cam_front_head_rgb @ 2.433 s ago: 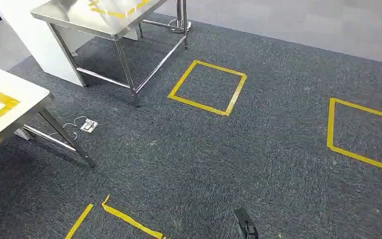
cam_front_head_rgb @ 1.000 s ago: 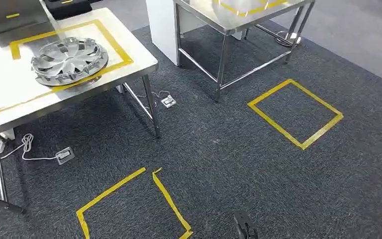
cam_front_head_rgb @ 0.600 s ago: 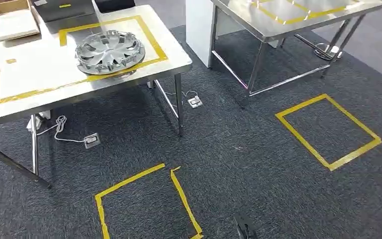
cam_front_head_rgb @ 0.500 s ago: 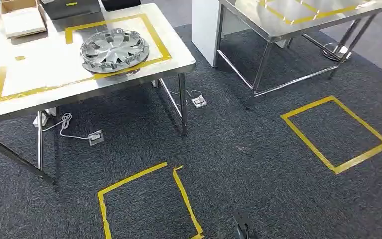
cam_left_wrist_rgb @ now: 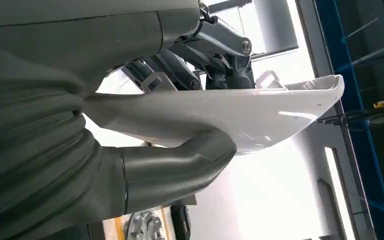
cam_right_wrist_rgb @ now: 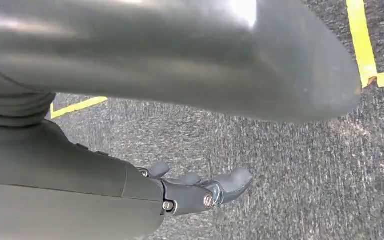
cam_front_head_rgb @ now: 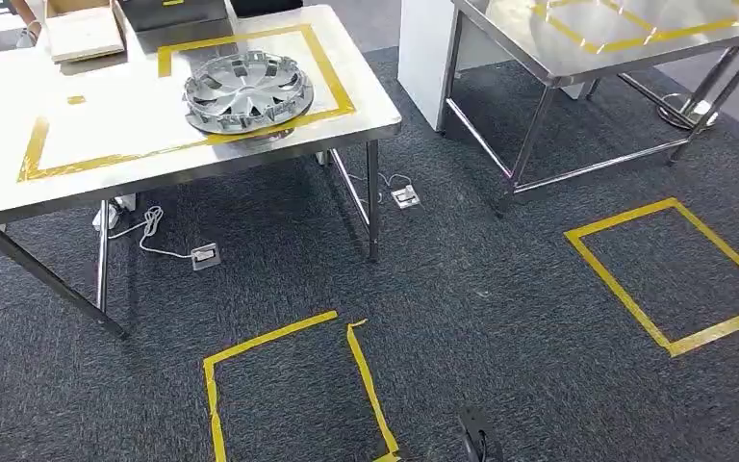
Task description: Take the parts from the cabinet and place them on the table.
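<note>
Left robot hand [cam_left_wrist_rgb: 145, 130] grips a white part [cam_left_wrist_rgb: 240, 112]; right robot hand's [cam_right_wrist_rgb: 180, 192] grip unclear over carpet [cam_front_head_rgb: 500, 318].

The left hand [cam_left_wrist_rgb: 145, 150] grips a curved part [cam_left_wrist_rgb: 240, 115] between thumb and fingers. Ahead and to the left stands a worktop [cam_front_head_rgb: 106, 144] with a wheel cover [cam_front_head_rgb: 247, 91] on it and a box [cam_front_head_rgb: 82, 29] behind. A second table [cam_front_head_rgb: 587, 48] stands to the right.
</note>
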Motion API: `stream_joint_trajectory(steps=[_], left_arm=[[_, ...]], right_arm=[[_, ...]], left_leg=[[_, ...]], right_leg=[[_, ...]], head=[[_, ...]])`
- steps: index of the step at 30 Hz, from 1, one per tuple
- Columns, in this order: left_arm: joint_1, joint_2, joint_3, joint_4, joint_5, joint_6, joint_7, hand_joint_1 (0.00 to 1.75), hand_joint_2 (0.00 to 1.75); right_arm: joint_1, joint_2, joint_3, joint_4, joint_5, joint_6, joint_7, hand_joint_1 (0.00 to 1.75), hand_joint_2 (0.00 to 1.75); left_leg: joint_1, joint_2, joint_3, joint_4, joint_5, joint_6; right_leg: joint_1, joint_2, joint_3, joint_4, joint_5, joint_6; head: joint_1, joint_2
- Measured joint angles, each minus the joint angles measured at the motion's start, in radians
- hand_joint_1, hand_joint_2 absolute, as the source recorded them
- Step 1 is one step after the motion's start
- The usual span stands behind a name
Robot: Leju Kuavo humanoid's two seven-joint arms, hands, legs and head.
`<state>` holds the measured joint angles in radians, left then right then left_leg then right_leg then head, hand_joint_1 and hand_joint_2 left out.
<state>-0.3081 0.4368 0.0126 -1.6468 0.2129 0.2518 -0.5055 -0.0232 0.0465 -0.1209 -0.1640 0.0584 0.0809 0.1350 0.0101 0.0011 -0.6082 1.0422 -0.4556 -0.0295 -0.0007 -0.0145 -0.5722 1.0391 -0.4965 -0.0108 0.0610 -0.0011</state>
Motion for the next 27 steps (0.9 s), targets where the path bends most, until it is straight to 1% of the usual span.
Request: stream_joint_trajectory(steps=[5, 6, 7, 8, 9, 10, 11, 12, 13, 14, 15, 16, 17, 18, 19, 20, 21, 22, 23, 24, 25, 26, 27], left_arm=[[0.000, 0.001, 0.000, 0.000, 0.000, 0.000, 0.000, 1.75, 1.75], [-0.001, 0.005, -0.001, -0.002, 0.000, 0.001, -0.001, 1.75, 1.75], [0.000, 0.004, -0.010, 0.001, 0.000, 0.001, -0.001, 1.75, 1.75], [0.000, 0.003, -0.012, 0.002, -0.002, 0.001, -0.001, 1.75, 1.75], [0.000, 0.002, -0.015, 0.003, -0.003, 0.001, -0.002, 1.75, 1.75], [0.000, 0.001, -0.016, 0.003, -0.007, 0.002, -0.002, 1.75, 1.75], [0.000, 0.000, -0.016, 0.003, -0.009, 0.004, -0.005, 1.75, 1.75], [0.000, -0.001, -0.016, 0.004, -0.014, 0.007, -0.008, 1.75, 1.75], [0.000, -0.001, -0.016, 0.005, -0.017, 0.008, -0.010, 1.75, 1.75], [0.001, -0.002, -0.017, 0.006, -0.019, 0.008, -0.010, 1.75, 1.75], [0.001, -0.002, -0.018, 0.006, -0.019, 0.008, -0.011, 1.75, 1.75], [0.003, -0.002, -0.019, 0.006, -0.019, 0.008, -0.013, 1.75, 1.75], [0.006, 0.000, -0.019, 0.005, -0.019, 0.009, -0.014, 1.75, 1.75], [0.012, 0.002, -0.019, 0.006, -0.019, 0.009, -0.017, 1.75, 1.75], [0.012, 0.003, -0.019, 0.006, -0.019, 0.009, -0.019, 1.75, 1.75], [0.013, 0.003, -0.019, 0.006, -0.019, 0.010, -0.021, 1.75, 1.75], [0.019, 0.003, -0.019, 0.006, -0.019, 0.010, -0.022, 1.75, 1.75], [0.028, 0.004, -0.019, 0.006, -0.019, 0.010, -0.023, 1.75, 1.75], [0.036, 0.004, -0.019, 0.006, -0.019, 0.010, -0.023, 1.75, 1.75], [0.041, 0.004, -0.019, 0.006, -0.019, 0.010, -0.023, 1.75, 1.75], [0.041, 0.004, -0.019, 0.006, -0.019, 0.010, -0.023, 1.75, 1.75], [0.041, 0.005, -0.018, 0.005, -0.019, 0.010, -0.023, 1.75, 1.75], [0.041, 0.006, -0.017, 0.005, -0.019, 0.010, -0.023, 1.75, 1.75]], right_arm=[[0.000, 0.000, 0.000, 0.000, 0.000, 0.000, 0.000, 0.00, 0.00], [-0.002, 0.001, -0.003, 0.000, 0.000, -0.001, 0.008, 0.00, 0.00], [-0.001, 0.002, -0.005, 0.000, -0.003, -0.008, 0.010, 0.00, 0.00], [0.000, 0.002, -0.005, 0.000, -0.004, -0.008, 0.010, 0.00, 0.00], [0.000, 0.002, -0.006, 0.000, -0.005, -0.008, 0.010, 0.00, 0.00], [0.000, 0.003, -0.006, 0.000, -0.005, -0.009, 0.008, 0.00, 0.00], [0.000, 0.003, -0.006, 0.000, -0.005, -0.008, 0.007, 0.00, 0.00], [0.000, 0.003, -0.006, 0.000, -0.005, -0.008, 0.006, 0.00, 0.00], [-0.001, 0.003, -0.006, 0.000, -0.005, -0.008, 0.006, 0.00, 0.00], [0.000, 0.005, -0.006, 0.000, -0.005, -0.008, 0.003, 0.00, 0.00], [0.001, 0.006, -0.006, 0.000, -0.005, -0.008, 0.002, 0.00, 0.00], [0.002, 0.006, -0.006, 0.000, -0.004, -0.008, -0.001, 0.00, 0.00], [0.000, 0.009, -0.006, 0.000, -0.003, -0.008, -0.005, 0.00, 0.00], [0.001, 0.010, -0.006, 0.000, -0.002, -0.007, -0.008, 0.00, 0.00], [0.001, 0.010, -0.006, 0.000, 0.000, -0.007, -0.009, 0.00, 0.00], [0.001, 0.010, -0.006, 0.000, 0.002, -0.007, -0.008, 0.00, 0.00], [0.001, 0.011, -0.006, 0.000, 0.004, -0.006, -0.008, 0.00, 0.00], [0.001, 0.011, -0.006, 0.000, 0.004, -0.006, -0.008, 0.00, 0.00], [0.002, 0.011, -0.006, 0.000, 0.004, -0.003, -0.007, 0.00, 0.00], [0.003, 0.011, -0.006, 0.000, 0.005, -0.002, -0.007, 0.00, 0.00], [0.003, 0.012, -0.006, 0.000, 0.005, -0.002, -0.007, 0.00, 0.00], [0.003, 0.013, -0.006, 0.000, 0.005, -0.001, -0.007, 0.00, 0.00], [0.002, 0.014, -0.006, 0.000, 0.005, -0.001, -0.007, 0.00, 0.00]], left_leg=[[0.000, -0.001, -0.001, 0.000, -0.001, 0.001], [0.004, -0.003, 0.003, -0.007, 0.002, 0.029], [0.002, -0.004, 0.002, -0.006, -0.002, 0.040], [0.002, -0.006, 0.003, -0.006, -0.003, 0.040], [0.003, -0.008, 0.005, -0.006, -0.003, 0.039], [0.003, -0.010, 0.008, -0.006, -0.005, 0.037], [0.003, -0.011, 0.012, -0.006, -0.008, 0.034], [0.003, -0.011, 0.013, -0.006, -0.010, 0.030], [-0.005, -0.014, 0.010, -0.001, -0.015, 0.022], [-0.004, -0.014, 0.010, -0.004, -0.014, 0.017], [-0.004, -0.014, 0.011, -0.006, -0.015, 0.011], [0.000, -0.015, 0.014, -0.010, -0.014, 0.004], [-0.001, -0.015, 0.018, -0.010, -0.017, -0.004], [0.002, -0.010, 0.012, 0.008, -0.025, -0.008], [0.001, -0.009, -0.008, 0.050, -0.050, -0.011], [0.003, -0.009, -0.045, 0.124, -0.083, -0.015], [0.003, -0.008, -0.091, 0.208, -0.115, -0.018], [0.003, -0.008, -0.130, 0.274, -0.131, -0.020], [0.004, -0.008, -0.153, 0.300, -0.123, -0.022], [0.004, -0.008, -0.146, 0.271, -0.088, -0.021], [0.004, -0.007, -0.120, 0.205, -0.041, -0.020], [0.005, -0.005, -0.079, 0.114, 0.009, -0.018], [0.005, 0.000, -0.033, 0.015, 0.048, -0.015]], right_leg=[[0.000, 0.000, 0.001, 0.000, 0.001, 0.002], [-0.005, 0.005, -0.014, 0.037, -0.027, 0.026], [-0.006, 0.007, -0.158, 0.304, -0.129, 0.035], [-0.006, 0.007, -0.169, 0.313, -0.116, 0.035], [-0.006, 0.007, -0.157, 0.277, -0.082, 0.033], [-0.006, 0.007, -0.125, 0.198, -0.032, 0.030], [-0.006, 0.009, -0.077, 0.096, 0.019, 0.025], [-0.006, 0.014, -0.045, 0.019, 0.040, 0.019], [0.000, 0.014, -0.037, 0.001, 0.026, 0.016], [-0.002, 0.014, -0.039, 0.002, 0.028, 0.012], [0.000, 0.014, -0.040, 0.002, 0.026, 0.008], [0.003, 0.014, -0.039, 0.003, 0.025, 0.001], [-0.002, 0.013, -0.027, -0.008, 0.030, -0.009], [-0.006, 0.012, -0.018, -0.014, 0.032, -0.015], [-0.007, 0.011, -0.014, -0.015, 0.029, -0.020], [-0.007, 0.011, -0.009, -0.014, 0.027, -0.023], [-0.006, 0.011, -0.005, -0.014, 0.023, -0.027], [-0.006, 0.011, -0.002, -0.014, 0.020, -0.027], [-0.006, 0.011, 0.002, -0.013, 0.015, -0.027], [-0.006, 0.011, 0.008, -0.013, 0.010, -0.025], [-0.007, 0.011, 0.015, -0.012, 0.004, -0.023], [-0.007, 0.011, 0.024, -0.010, -0.002, -0.021], [-0.008, 0.011, 0.033, -0.009, -0.011, -0.015]], head=[[0.000, 0.000], [0.002, 0.000], [0.004, 0.000], [0.004, 0.000], [0.004, 0.000], [0.004, 0.000], [0.004, 0.000], [0.004, 0.000], [0.004, 0.000], [0.003, 0.000], [0.003, 0.000], [0.004, 0.000], [0.004, 0.000], [0.003, 0.000], [-0.004, 0.000], [-0.003, 0.000], [-0.003, 0.000], [-0.003, 0.000], [-0.003, 0.000], [-0.003, 0.000], [-0.003, 0.000], [-0.003, 0.000], [-0.003, 0.000]])
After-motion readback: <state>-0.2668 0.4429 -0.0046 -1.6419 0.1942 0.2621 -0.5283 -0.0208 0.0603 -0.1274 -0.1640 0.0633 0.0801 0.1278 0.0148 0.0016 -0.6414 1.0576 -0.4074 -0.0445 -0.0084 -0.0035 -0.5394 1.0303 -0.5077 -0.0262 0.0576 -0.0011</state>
